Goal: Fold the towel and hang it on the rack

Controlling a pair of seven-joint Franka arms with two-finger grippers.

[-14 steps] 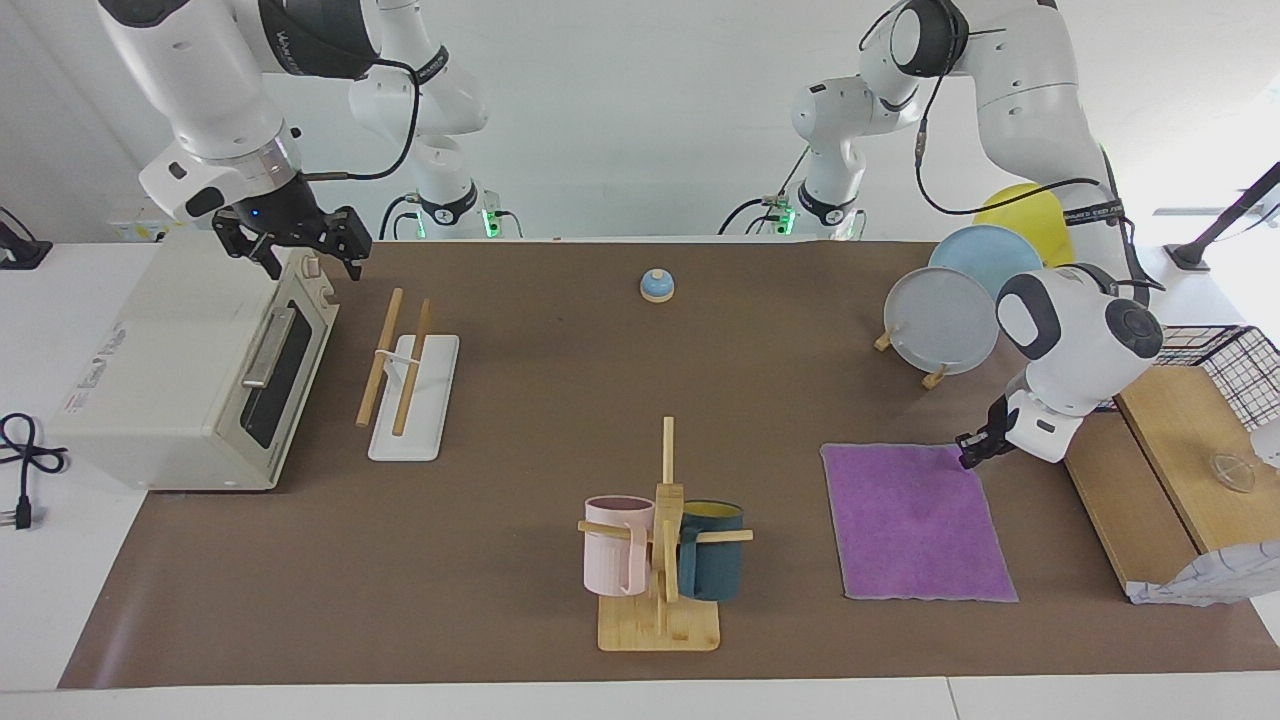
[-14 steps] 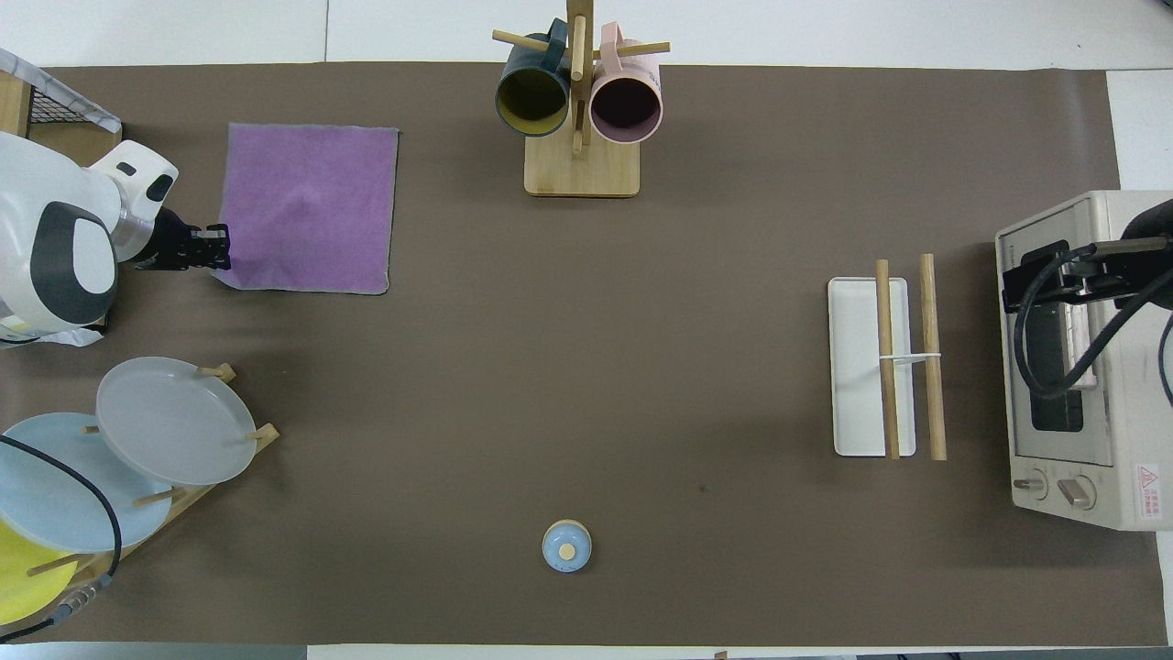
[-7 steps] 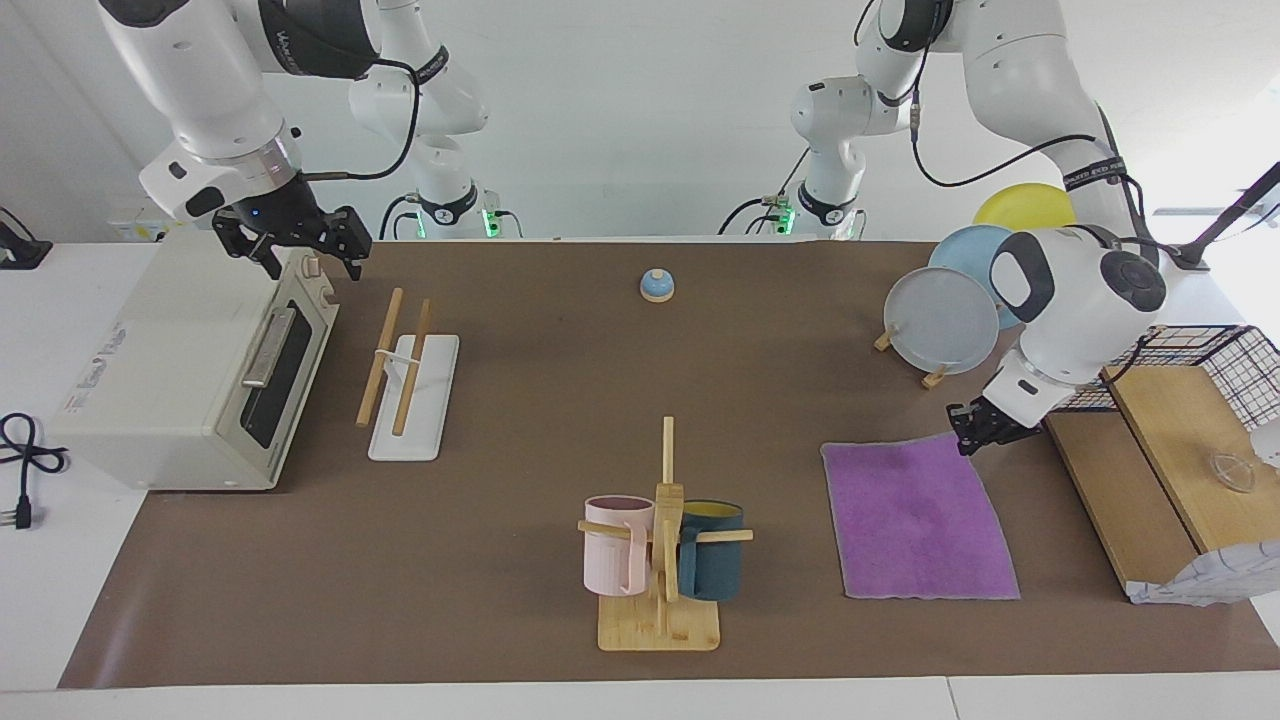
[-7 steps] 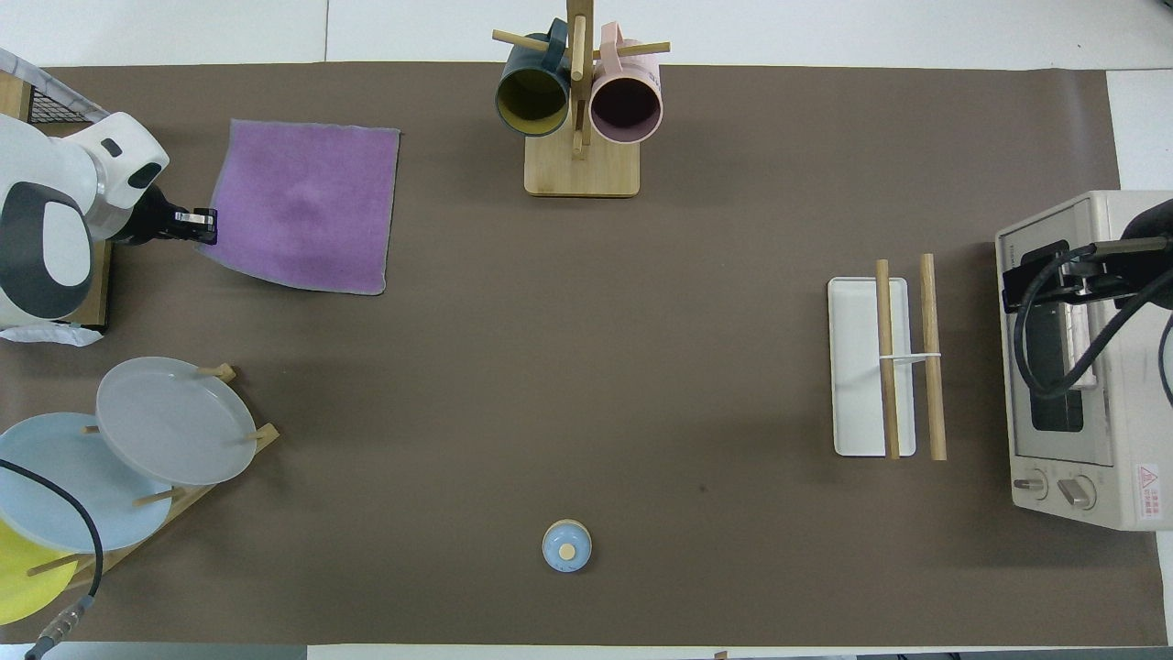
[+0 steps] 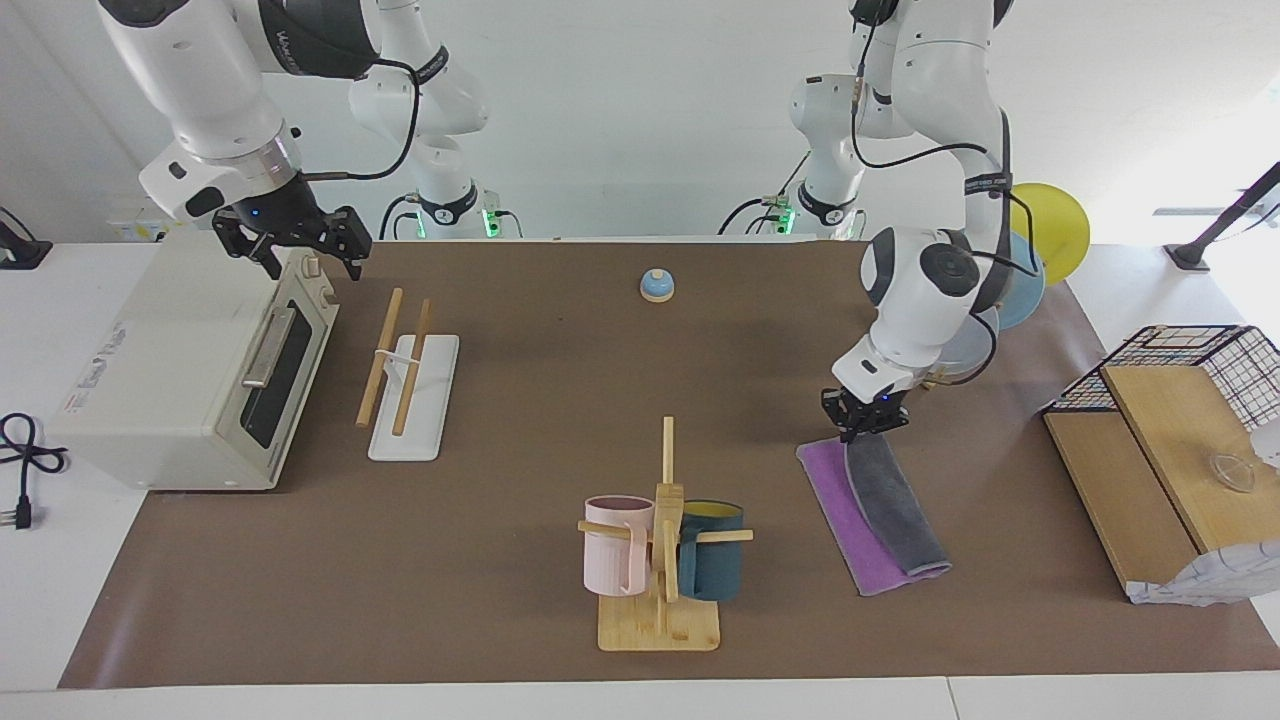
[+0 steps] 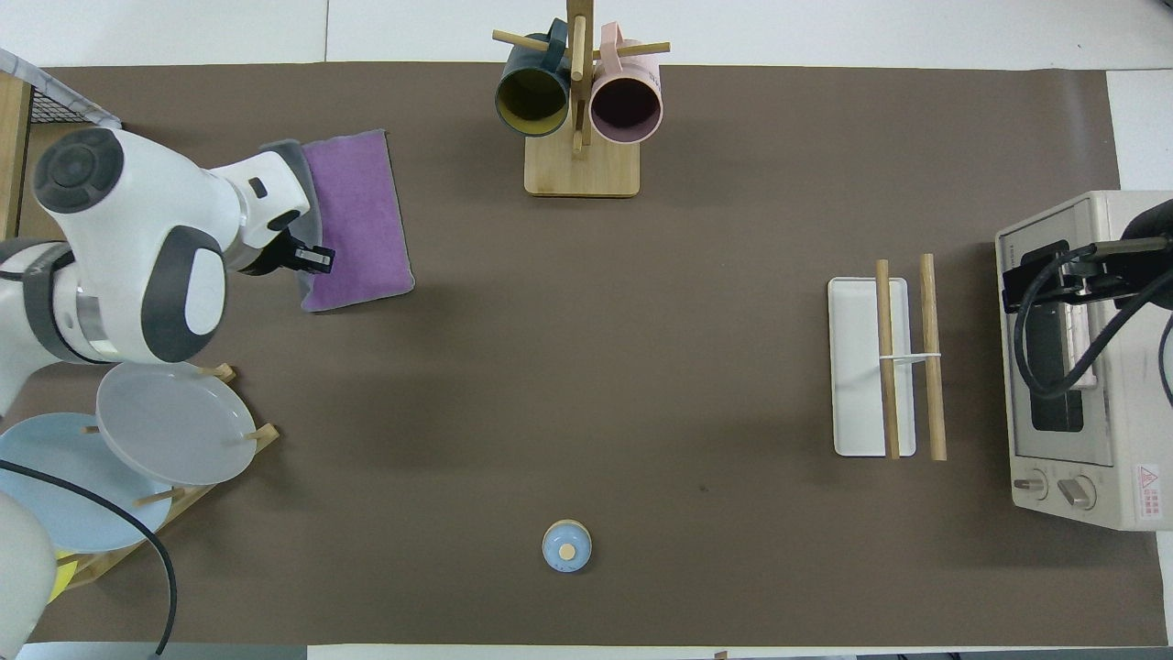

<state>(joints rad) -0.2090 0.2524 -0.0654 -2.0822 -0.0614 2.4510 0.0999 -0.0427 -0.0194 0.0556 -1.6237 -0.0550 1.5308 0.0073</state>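
Observation:
The towel lies on the brown mat toward the left arm's end of the table. One half is turned over the other, so its dark grey face lies on the purple one. In the overhead view the towel is partly hidden under the left arm. My left gripper is shut on the towel's edge nearest the robots, low over it; it also shows in the overhead view. The rack stands beside the toaster oven, also seen from overhead. My right gripper waits open over the oven.
A mug stand with a pink and a dark blue mug stands mid-table, farther from the robots. A plate stand is near the left arm's base. A toaster oven, a blue bell and a wooden box also stand here.
My left gripper lifted the towel's edge and carried it across toward the mug stand, turning the grey face up over the purple half. The right arm has not moved.

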